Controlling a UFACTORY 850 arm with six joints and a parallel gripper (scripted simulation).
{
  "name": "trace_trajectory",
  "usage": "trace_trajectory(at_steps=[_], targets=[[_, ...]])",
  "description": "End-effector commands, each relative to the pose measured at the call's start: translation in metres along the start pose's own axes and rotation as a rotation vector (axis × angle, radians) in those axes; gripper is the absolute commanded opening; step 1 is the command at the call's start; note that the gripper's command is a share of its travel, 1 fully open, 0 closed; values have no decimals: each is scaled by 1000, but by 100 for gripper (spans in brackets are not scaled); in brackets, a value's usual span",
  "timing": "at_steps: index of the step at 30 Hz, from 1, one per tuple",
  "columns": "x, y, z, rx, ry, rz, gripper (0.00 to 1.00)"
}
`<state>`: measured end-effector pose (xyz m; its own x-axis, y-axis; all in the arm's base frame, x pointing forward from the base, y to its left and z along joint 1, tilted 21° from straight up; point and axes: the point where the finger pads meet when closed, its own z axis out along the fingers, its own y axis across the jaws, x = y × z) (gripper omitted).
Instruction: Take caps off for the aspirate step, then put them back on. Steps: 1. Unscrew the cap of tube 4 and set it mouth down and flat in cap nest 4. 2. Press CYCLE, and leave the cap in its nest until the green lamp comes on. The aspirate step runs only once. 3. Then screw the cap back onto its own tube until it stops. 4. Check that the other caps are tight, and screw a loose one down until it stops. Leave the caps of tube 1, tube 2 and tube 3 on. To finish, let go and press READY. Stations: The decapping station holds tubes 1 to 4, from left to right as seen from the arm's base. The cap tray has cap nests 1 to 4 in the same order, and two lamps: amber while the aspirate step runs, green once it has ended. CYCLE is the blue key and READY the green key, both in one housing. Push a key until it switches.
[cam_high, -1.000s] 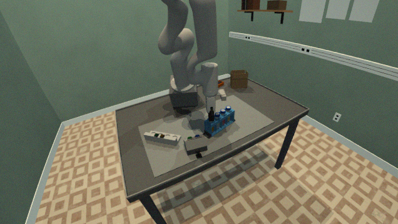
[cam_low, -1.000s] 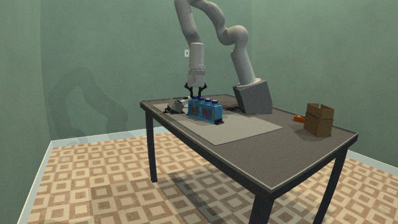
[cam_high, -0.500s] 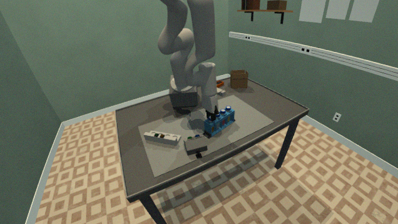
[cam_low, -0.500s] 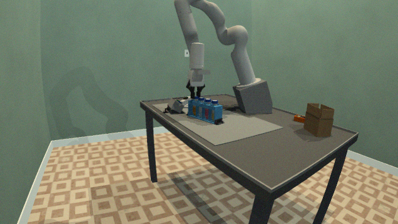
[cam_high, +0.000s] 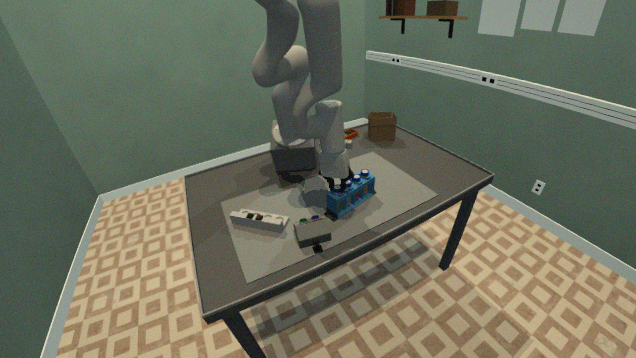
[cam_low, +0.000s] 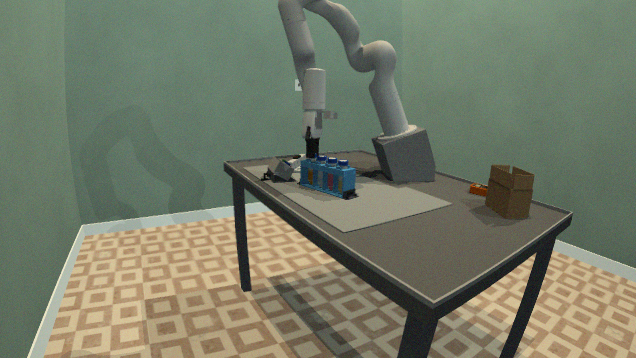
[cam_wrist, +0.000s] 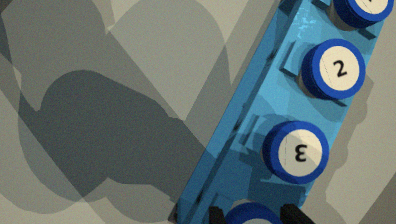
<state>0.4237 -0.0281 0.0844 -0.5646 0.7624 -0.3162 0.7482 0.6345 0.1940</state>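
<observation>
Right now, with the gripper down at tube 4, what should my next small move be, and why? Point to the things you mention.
I'd finish closing the gripper (cam_high: 339, 185) (cam_low: 312, 155) (cam_wrist: 254, 215) on cap 4 (cam_high: 337, 190) (cam_wrist: 254, 220) before turning it. The fingers flank it in the wrist view, and it is still on the station, but I can't confirm firm contact on both sides.

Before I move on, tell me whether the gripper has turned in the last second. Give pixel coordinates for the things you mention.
Yes. In the exterior view, the gripper (cam_high: 338, 186) (cam_low: 312, 154) (cam_wrist: 252, 215) has swivelled from fingers side-by-side to edge-on, above the blue station's (cam_high: 345, 204) (cam_low: 324, 186) (cam_wrist: 282, 106) left end.
</observation>
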Motion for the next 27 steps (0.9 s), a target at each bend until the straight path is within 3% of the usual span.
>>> trace_trajectory(at_steps=[1, 3, 12, 13, 25, 27], targets=[[0, 1, 0, 61, -14, -223, 0], [0, 1, 0, 62, -12, -294, 0], [0, 1, 0, 62, -12, -294, 0], [0, 1, 0, 62, -12, -294, 46], [0, 1, 0, 62, -12, -294, 46], [0, 1, 0, 60, -17, -127, 46]])
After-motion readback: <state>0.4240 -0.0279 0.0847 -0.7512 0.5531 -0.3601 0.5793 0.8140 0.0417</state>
